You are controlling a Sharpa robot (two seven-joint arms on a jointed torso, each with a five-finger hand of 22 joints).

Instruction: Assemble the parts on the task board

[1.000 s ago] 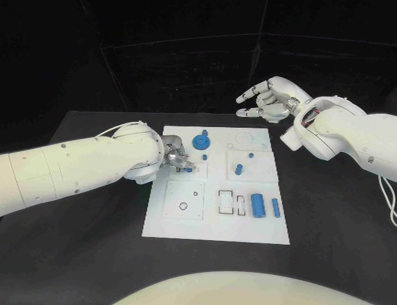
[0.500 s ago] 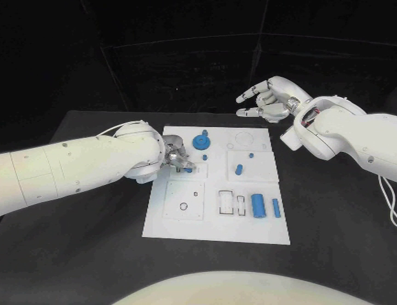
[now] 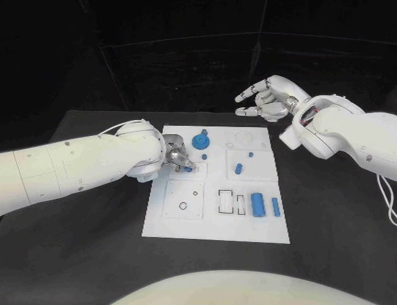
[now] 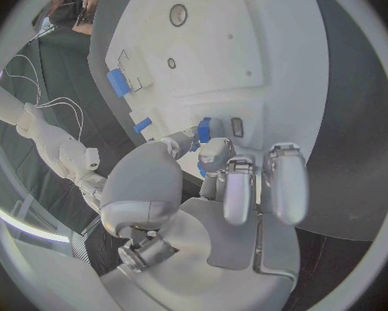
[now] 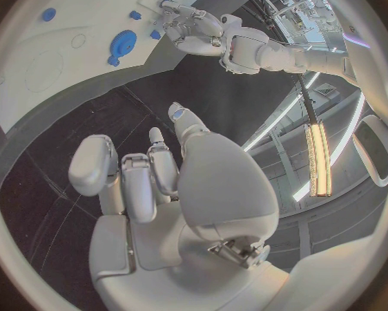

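On the black table (image 3: 88, 254) from the head view, I see the task board (image 3: 219, 184) centred; my left hand (image 3: 175, 159) pinches a small blue part (image 3: 188, 168) at its left side. My right hand (image 3: 270, 98) hovers beyond the far edge, fingers loosely curled, holding nothing. Left wrist view: fingertips (image 4: 213, 148) close on that part (image 4: 204, 129).

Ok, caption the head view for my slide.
Left hand holds a small blue part over the white task board; right hand raised, empty.
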